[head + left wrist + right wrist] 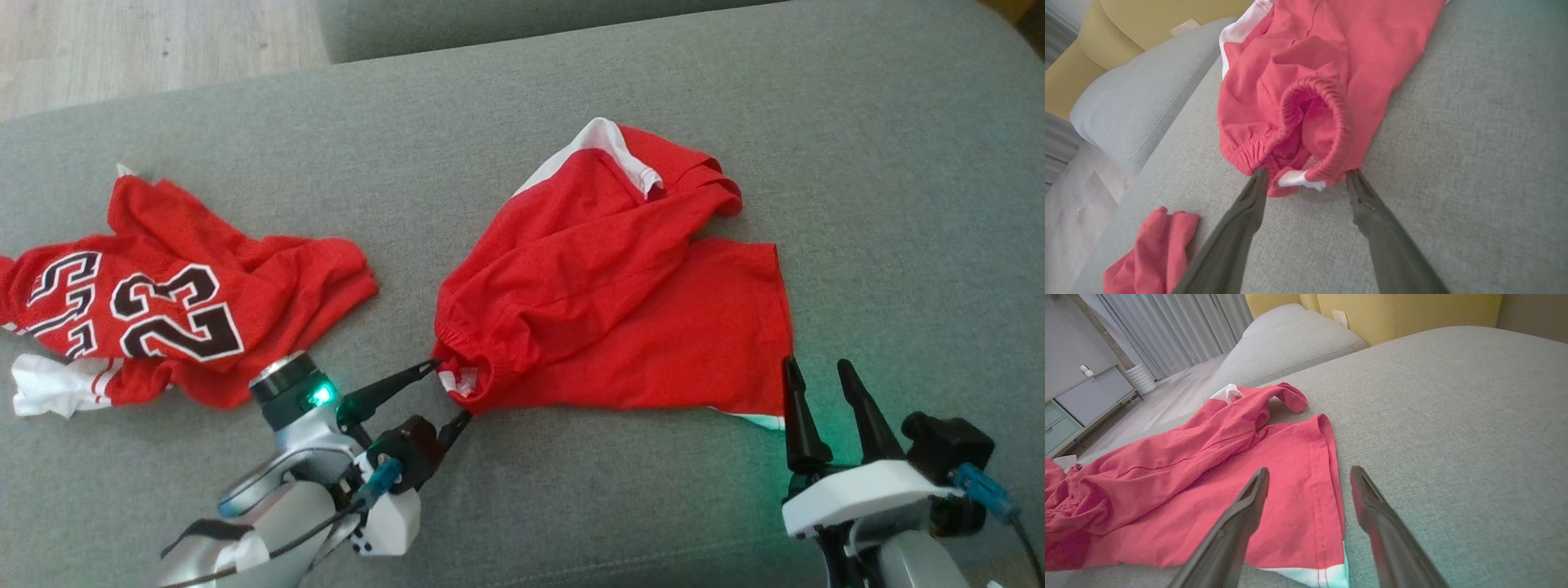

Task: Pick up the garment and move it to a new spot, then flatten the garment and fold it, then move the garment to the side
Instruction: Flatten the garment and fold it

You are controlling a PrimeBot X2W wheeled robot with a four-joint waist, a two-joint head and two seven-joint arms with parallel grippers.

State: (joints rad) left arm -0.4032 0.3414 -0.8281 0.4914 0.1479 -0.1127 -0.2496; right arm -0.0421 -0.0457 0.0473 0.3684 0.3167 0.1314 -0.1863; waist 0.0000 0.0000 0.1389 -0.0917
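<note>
Grey sofa cushion [857, 163] spreads under everything. Red shorts [620, 310] lie crumpled at its middle, and a red jersey [180, 302] numbered 23 lies well apart to their left. The left gripper [450, 390] has its fingers spread wide, tips flanking the shorts' elastic waistband, grasping nothing. The right gripper [815, 362], fingers likewise released, stands at the shorts' near right hem corner.

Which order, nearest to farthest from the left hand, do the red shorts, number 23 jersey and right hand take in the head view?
1. red shorts: waistband at the open fingertips of the left hand.
2. number 23 jersey: off to its left.
3. right hand: far right, at the shorts' hem.
</note>
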